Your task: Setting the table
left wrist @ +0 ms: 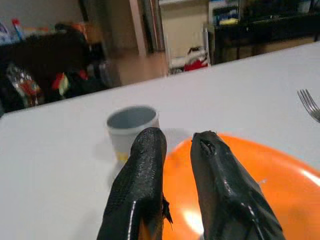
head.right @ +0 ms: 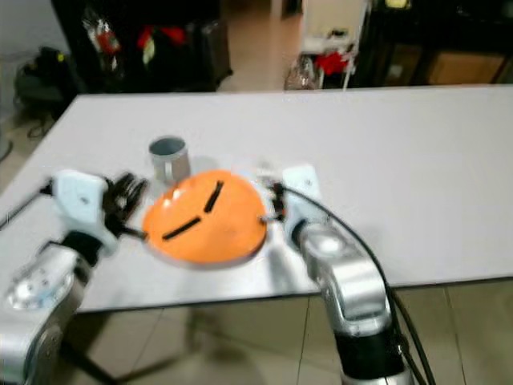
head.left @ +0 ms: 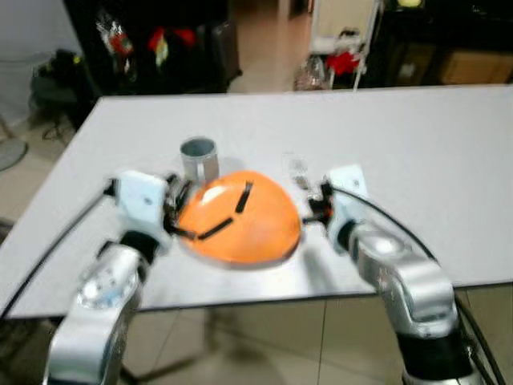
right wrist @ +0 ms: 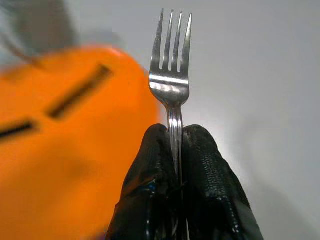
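An orange plate point(head.left: 240, 216) with two black marks lies on the white table point(head.left: 417, 160) close to its near edge. Just behind the plate stands a grey cup point(head.left: 199, 159). My left gripper point(head.left: 178, 210) is above the plate's left rim; in the left wrist view its fingers point(left wrist: 145, 165) stand a little open with nothing held between them, the cup point(left wrist: 131, 122) just beyond. My right gripper point(head.left: 314, 204) is at the plate's right side, shut on a silver fork point(right wrist: 171, 65) whose tines point away from me over bare table. The fork point(head.left: 296, 170) looks blurred in the eye views.
The table's near edge runs just under the plate, with tiled floor point(head.left: 264, 345) below. Beyond the far edge are dark furniture with red items point(head.left: 160, 40), a black bag point(head.left: 56, 72) on the left and a white cart point(head.left: 345, 32).
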You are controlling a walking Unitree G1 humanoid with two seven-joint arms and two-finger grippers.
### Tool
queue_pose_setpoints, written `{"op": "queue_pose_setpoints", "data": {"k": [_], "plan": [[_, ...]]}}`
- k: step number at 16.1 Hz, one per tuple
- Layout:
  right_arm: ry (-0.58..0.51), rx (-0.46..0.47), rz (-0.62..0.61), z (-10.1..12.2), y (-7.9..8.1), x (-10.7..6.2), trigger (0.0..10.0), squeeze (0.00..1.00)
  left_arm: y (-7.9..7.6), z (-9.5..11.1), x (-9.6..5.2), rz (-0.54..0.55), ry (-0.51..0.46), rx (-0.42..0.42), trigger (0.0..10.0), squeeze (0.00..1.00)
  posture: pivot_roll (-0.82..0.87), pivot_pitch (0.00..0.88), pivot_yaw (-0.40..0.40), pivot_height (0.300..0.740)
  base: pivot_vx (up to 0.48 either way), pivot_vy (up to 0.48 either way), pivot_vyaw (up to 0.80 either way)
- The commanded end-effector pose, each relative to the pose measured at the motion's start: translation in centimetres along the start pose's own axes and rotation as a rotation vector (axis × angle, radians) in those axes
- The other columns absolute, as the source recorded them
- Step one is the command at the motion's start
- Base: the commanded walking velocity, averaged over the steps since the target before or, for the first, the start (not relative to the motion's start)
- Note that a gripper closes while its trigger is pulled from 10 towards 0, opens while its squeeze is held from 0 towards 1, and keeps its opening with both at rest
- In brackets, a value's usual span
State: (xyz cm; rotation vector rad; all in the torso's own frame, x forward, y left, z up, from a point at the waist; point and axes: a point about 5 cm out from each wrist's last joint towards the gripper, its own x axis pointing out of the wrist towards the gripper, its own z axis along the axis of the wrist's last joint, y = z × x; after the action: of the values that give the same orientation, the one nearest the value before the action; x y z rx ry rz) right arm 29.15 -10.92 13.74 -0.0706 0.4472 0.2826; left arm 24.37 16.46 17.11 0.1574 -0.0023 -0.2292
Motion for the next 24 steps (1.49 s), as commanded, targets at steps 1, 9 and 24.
{"op": "queue_pose_setpoints", "data": {"k": [1,9,24], "plan": [[-0.020,-0.019,0.031,0.9,1.2,0.7,10.0,0.00,0.6,0.0,-0.3,0.014,0.011,0.016,10.0,0.00,-0.05,0.000,0.017,0.740,0.000,0.000,0.00],[0.086,0.046,0.015,2.1,3.2,7.1,10.0,0.00,1.6,0.3,-1.0,-0.160,0.041,0.062,10.0,0.00,-0.03,0.031,0.026,0.740,0.000,0.000,0.00],[0.091,-0.052,0.032,3.4,5.8,9.9,10.0,0.00,1.1,0.7,-3.4,-0.319,0.086,0.041,10.0,0.00,0.00,0.092,0.007,0.740,0.000,0.000,0.00]]}}
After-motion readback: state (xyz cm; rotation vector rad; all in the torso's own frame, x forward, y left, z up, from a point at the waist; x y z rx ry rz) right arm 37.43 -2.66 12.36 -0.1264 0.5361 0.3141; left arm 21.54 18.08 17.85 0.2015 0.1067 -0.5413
